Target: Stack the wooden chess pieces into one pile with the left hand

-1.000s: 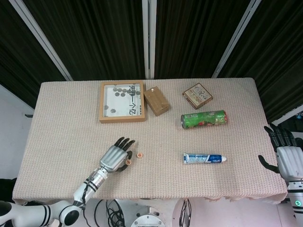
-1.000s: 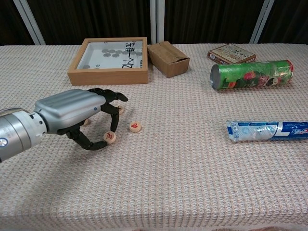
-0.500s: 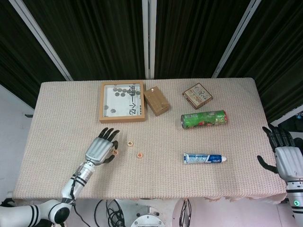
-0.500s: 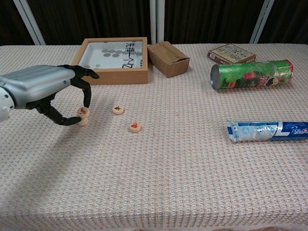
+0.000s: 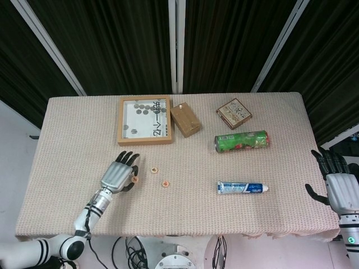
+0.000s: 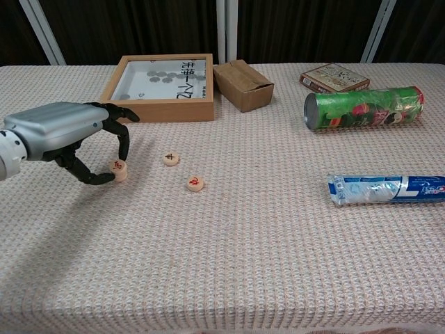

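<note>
My left hand (image 6: 66, 132) (image 5: 118, 176) hovers low over the table's left part. It pinches a round wooden chess piece (image 6: 119, 166) with a red mark between thumb and a finger. That piece sits tilted on another piece (image 6: 123, 175), which is mostly hidden beneath it. Two more pieces lie flat to the right: one (image 6: 171, 158) (image 5: 153, 169) further back, one (image 6: 195, 184) (image 5: 165, 182) nearer the front. My right hand (image 5: 339, 189) hangs off the table's right edge, fingers apart and holding nothing.
A wooden framed tray (image 6: 157, 109) stands behind the left hand, with a cardboard box (image 6: 243, 85) beside it. A green can (image 6: 363, 107), a small printed box (image 6: 334, 77) and a toothpaste tube (image 6: 386, 188) lie on the right half.
The left hand carried a piece leftward, away from the two loose pieces, and lowered it onto another piece at the left. The right hand stayed put.
</note>
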`<state>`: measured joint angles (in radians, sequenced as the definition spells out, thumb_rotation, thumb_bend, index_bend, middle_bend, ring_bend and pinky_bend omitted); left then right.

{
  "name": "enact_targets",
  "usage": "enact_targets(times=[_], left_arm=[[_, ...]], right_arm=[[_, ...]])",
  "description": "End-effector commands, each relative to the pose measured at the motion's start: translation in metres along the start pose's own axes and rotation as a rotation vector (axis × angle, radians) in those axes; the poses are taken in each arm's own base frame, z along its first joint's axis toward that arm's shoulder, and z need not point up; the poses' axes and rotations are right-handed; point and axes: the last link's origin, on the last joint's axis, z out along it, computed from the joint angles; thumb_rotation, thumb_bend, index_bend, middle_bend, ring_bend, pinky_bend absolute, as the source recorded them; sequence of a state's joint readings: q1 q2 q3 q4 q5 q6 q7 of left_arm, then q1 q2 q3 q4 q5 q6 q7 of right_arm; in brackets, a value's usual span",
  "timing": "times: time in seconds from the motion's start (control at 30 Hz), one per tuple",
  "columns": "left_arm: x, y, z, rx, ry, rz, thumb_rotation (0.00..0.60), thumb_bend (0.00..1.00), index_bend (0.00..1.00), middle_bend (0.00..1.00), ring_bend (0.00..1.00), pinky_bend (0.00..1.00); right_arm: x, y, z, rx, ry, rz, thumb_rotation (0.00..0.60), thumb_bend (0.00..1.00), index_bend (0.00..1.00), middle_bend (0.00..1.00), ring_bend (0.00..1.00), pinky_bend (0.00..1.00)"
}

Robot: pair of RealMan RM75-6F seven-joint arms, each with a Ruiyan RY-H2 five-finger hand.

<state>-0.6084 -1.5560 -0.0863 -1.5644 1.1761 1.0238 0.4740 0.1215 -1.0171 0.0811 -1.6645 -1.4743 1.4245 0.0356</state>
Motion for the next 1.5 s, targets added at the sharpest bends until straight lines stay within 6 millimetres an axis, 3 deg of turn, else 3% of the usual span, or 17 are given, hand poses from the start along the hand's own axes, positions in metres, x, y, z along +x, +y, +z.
enact_targets(times=[0.03,0.27,0.6,0.7,0.87,1.17,1.5], left_arm=[[0.000,-0.001,0.000,0.003,-0.001,0.000,0.600,0.28,0.47,0.07,0.00,0.00],[0.000,-0.003,-0.001,0.005,-0.003,0.000,0.600,0.28,0.43,0.07,0.00,0.00],[0.007,-0.002,-0.005,0.006,0.015,-0.001,0.600,0.28,0.29,0.07,0.00,0.00],[0.014,0.006,-0.012,-0.014,0.025,0.005,0.600,0.28,0.28,0.07,0.00,0.00],[0.020,0.036,-0.021,-0.096,-0.006,-0.039,0.600,0.28,0.29,0.07,0.00,0.00],[0.009,0.072,0.001,-0.196,0.007,-0.027,0.600,0.28,0.30,0.07,0.00,0.00],[-0.003,0.088,0.029,-0.197,-0.043,0.001,0.600,0.28,0.31,0.07,0.00,0.00]], right_arm=[[0.000,0.000,0.000,-0.001,0.001,0.000,0.600,0.24,0.00,0.00,0.00,0.00],[0.000,-0.001,0.000,0.003,-0.001,-0.001,0.600,0.24,0.00,0.00,0.00,0.00],[-0.001,-0.001,0.000,0.000,-0.005,-0.004,0.600,0.24,0.00,0.00,0.00,0.00],[-0.002,-0.001,0.001,0.000,-0.009,-0.004,0.600,0.24,0.00,0.00,0.00,0.00],[-0.002,-0.002,0.001,0.003,-0.007,-0.004,0.600,0.24,0.00,0.00,0.00,0.00],[0.004,-0.001,-0.003,0.004,0.021,0.006,0.600,0.24,0.00,0.00,0.00,0.00],[0.011,0.004,-0.005,-0.004,0.040,0.023,0.600,0.24,0.00,0.00,0.00,0.00]])
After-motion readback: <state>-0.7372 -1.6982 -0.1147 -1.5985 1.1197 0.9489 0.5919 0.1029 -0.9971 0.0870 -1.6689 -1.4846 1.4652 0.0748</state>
